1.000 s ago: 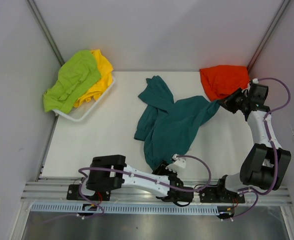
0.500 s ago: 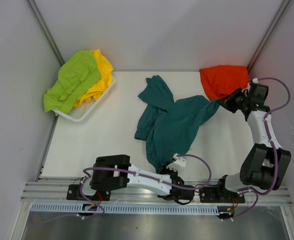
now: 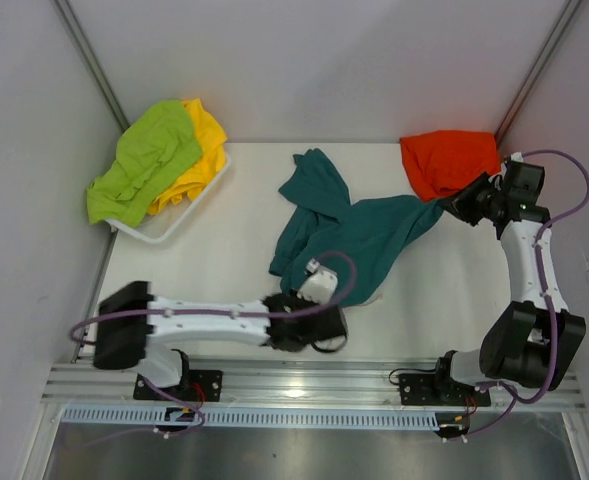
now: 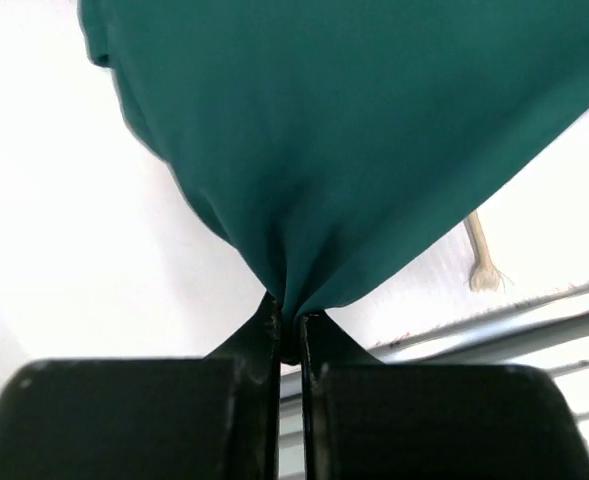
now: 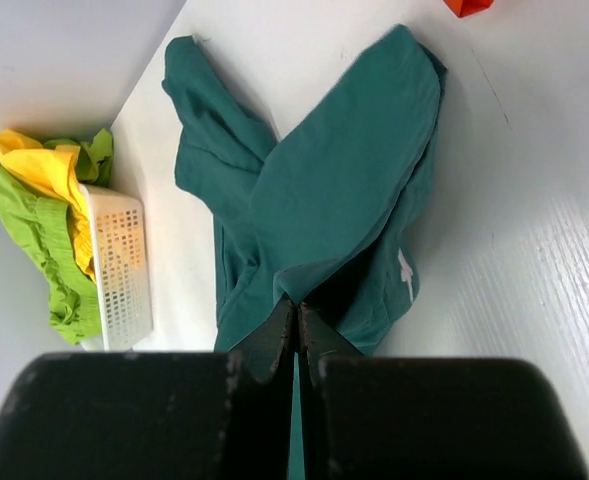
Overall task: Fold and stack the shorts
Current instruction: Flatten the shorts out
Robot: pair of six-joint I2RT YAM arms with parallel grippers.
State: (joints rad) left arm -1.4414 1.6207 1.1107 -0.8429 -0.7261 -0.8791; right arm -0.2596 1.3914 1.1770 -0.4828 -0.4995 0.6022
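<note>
The left gripper [image 4: 289, 322] is clenched on a bunched edge of the teal shorts [image 3: 359, 240], near the front of the desk [image 3: 204, 270]. The right gripper [image 5: 296, 308] pinches what looks like the opposite corner, just beside the orange shorts [image 3: 449, 160]. The teal fabric stretches between them. At far left, the lime green shorts [image 3: 144, 160] and yellow shorts [image 3: 209, 140] lie heaped in a white basket [image 3: 169, 232].

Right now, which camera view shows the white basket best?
The right wrist view: the white basket shows its perforated side wall. The top external view shows only its edge beneath the lime green shorts and yellow shorts. The left wrist view misses it.
</note>
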